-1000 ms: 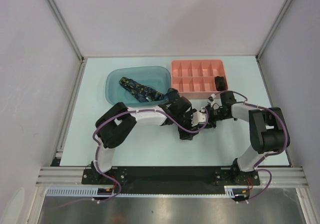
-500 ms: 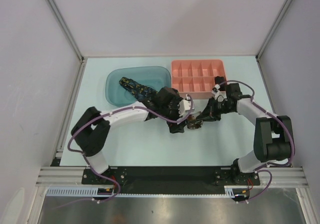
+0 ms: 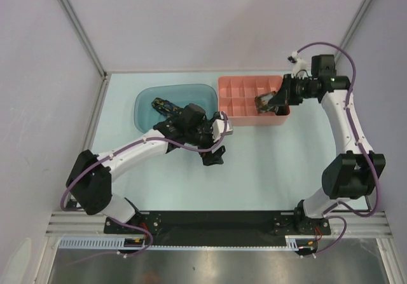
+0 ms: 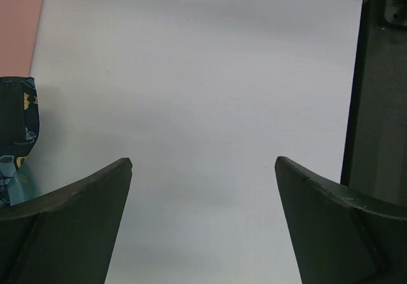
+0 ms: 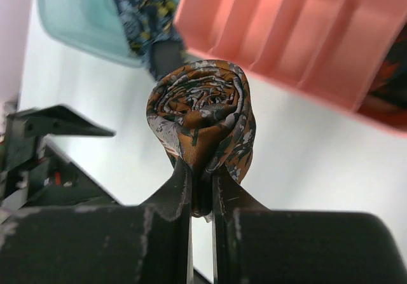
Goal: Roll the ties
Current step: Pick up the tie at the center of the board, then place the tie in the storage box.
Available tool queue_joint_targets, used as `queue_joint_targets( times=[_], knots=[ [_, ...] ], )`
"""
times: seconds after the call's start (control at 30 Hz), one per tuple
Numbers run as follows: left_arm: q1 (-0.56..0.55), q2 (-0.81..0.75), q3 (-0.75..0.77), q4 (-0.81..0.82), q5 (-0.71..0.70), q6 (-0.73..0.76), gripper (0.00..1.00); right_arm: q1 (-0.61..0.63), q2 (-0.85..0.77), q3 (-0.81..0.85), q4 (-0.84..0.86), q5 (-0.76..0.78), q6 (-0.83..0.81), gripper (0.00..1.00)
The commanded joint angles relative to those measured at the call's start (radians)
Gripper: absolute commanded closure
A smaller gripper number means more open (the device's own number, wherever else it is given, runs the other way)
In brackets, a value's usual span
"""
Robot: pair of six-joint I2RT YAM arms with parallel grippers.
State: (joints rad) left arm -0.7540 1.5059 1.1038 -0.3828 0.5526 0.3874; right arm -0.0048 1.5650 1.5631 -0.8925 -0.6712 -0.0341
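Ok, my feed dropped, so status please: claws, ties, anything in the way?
Right claw shut on rolled orange tie, at pink tray. Left claw open, empty. Navy tie unrolled in teal bin. Nothing in the way.

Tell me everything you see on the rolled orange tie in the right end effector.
The rolled tie is a tight fabric spiral, orange-brown with grey-white and dark flecks, its coiled end facing the wrist camera. The right end effector pinches its lower edge between shut fingers; nothing else touches it. From above it hangs over the right side of the pink tray.
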Motion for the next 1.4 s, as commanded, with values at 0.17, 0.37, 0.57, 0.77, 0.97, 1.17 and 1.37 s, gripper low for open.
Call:
queue_joint_targets(
  times=[0.17,0.37,0.57,0.77,0.97,1.17,1.37],
  knots=[
    [0.015,-0.098,-0.059,0.028,-0.005,-0.071,0.01,-0.069,0.256,0.279,-0.122,0.241,-0.009,1.0],
    [0.018,-0.153,-0.127,0.051,-0.026,-0.078,0.01,-0.055,0.368,0.413,-0.137,0.246,0.069,1.0],
    [0.022,-0.176,-0.159,0.071,-0.043,-0.076,0.0,0.002,0.434,0.485,-0.137,0.295,0.099,1.0],
    [0.025,-0.187,-0.17,0.085,-0.056,-0.071,0.0,0.057,0.492,0.534,-0.146,0.42,0.091,1.0],
    [0.027,-0.202,-0.194,0.107,-0.06,-0.09,0.0,0.085,0.533,0.529,-0.148,0.502,0.089,1.0],
    [0.031,-0.219,-0.214,0.12,-0.066,-0.094,0.0,0.106,0.599,0.558,-0.137,0.548,0.086,1.0],
    [0.038,-0.237,-0.231,0.122,-0.075,-0.097,0.01,0.117,0.648,0.566,-0.14,0.579,0.092,1.0]
  ],
)
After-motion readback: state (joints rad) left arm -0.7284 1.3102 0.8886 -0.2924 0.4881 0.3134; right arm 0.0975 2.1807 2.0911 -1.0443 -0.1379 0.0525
